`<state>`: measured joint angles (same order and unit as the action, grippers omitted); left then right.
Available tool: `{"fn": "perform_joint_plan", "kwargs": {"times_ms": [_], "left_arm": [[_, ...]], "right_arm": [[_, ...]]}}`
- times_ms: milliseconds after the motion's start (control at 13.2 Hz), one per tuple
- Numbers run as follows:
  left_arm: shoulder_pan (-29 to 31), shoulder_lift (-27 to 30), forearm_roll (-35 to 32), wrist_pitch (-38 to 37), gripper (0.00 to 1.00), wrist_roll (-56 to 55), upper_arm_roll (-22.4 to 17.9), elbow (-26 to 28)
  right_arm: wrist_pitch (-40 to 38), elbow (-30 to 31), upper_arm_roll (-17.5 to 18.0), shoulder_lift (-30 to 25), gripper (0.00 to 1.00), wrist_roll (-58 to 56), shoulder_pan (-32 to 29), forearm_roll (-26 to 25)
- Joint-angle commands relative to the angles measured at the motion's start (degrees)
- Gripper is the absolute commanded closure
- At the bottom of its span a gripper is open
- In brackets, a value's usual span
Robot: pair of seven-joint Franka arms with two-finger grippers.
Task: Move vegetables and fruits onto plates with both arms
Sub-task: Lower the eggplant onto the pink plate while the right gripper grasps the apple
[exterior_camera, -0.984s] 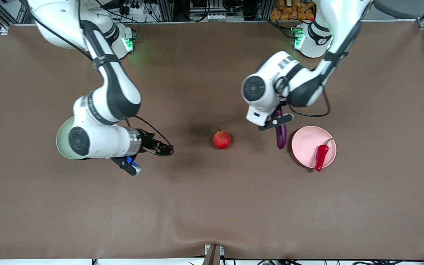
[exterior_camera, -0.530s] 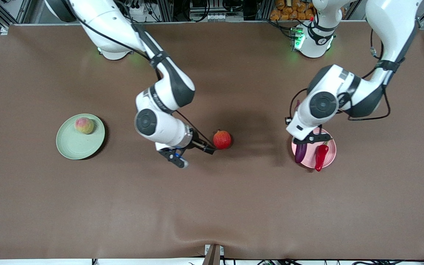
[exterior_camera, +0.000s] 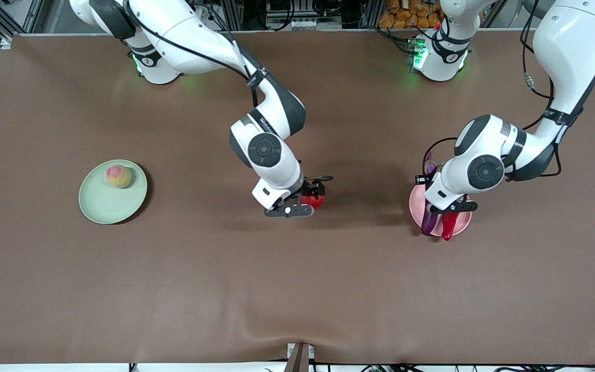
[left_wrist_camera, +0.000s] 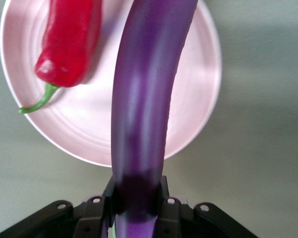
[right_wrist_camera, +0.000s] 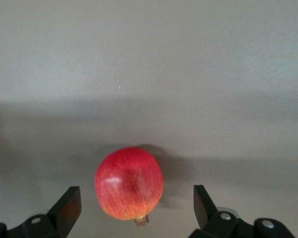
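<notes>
Your left gripper [left_wrist_camera: 137,210], clamped on the eggplant [left_wrist_camera: 144,99], hung over the pink plate [left_wrist_camera: 198,84] while your right gripper [right_wrist_camera: 137,210] came down toward the red fruit [right_wrist_camera: 129,182], fingers apart; an off-center squeeze could roll it away.

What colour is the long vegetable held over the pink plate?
Glossy purple: the eggplant, clearest in the left wrist view.
</notes>
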<state>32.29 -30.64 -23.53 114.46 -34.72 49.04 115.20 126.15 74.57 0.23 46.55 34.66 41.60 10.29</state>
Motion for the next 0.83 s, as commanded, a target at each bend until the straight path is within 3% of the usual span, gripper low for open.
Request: {"fn": "perform_joint_plan", "kwargs": {"times_ms": [0,378,605,757], "left_arm": [[3.2,1.6,-1.2,0.9,1.00,1.6,0.9,2.3],[3.3,0.8,-1.1,2.0,1.00,1.5,0.8,2.4],[3.1,-0.4,-1.1,3.3,1.00,1.3,0.8,2.4],[3.1,-1.4,-1.1,3.9,0.91,1.4,0.8,2.4]], "right_arm": [[2.7,-2.2,-0.7,3.5,0.00,-0.6,1.5,-1.4],[5.3,-2.8,-1.0,4.8,0.00,0.0,3.6,-1.9],[5.4,-2.8,-0.9,7.1,0.00,0.7,3.9,-6.2],[5.9,-3.4,-0.9,7.8,0.00,2.3,4.1,-6.3]]}}
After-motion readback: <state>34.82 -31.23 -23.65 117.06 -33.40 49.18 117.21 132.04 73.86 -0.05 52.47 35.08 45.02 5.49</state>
